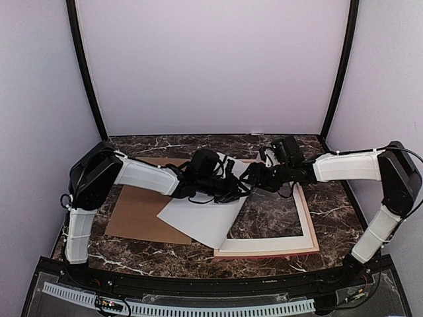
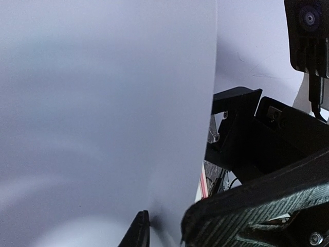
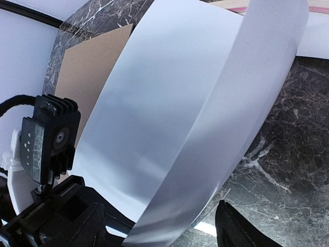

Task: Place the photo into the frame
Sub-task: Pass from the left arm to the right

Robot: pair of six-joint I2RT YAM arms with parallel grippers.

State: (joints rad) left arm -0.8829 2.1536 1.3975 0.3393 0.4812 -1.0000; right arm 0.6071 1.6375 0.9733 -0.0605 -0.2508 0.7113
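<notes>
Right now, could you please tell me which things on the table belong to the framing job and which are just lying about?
For the job:
- photo, white back showing
- frame
- brown board, the frame's back

Lying about:
- nothing

Robot lab booth for sure: pale walls (image 1: 211,66) and black corner poles (image 1: 86,72) box in a marble counter (image 1: 330,205), left arm (image 1: 142,175) and right arm (image 1: 347,166) bolted at its near edge.
</notes>
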